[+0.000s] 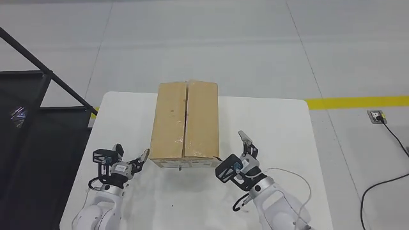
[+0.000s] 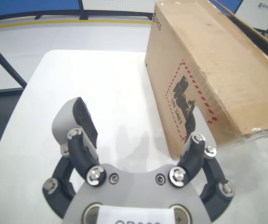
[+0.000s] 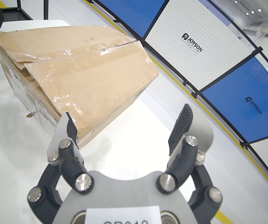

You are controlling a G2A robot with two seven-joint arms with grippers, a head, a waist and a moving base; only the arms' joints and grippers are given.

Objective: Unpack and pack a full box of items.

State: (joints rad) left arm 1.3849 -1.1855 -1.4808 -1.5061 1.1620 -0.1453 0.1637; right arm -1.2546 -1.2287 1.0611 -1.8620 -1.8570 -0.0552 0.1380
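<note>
- Cardboard box (image 1: 186, 122) stands mid-worktop (image 1: 275, 134), top flaps shut and meeting along a centre seam.
- My left fingers (image 2: 85, 120) are spread wide and hold nothing, just beside the box's near left corner.
- My right fingers (image 3: 180, 127) are likewise spread and empty, at its near right corner.
- Left wrist view gives the side wall: red-dashed label (image 2: 187, 101).
- Right wrist view gives the top: clear tape (image 3: 96, 50) over the flaps, near flap edge lifted.
</note>
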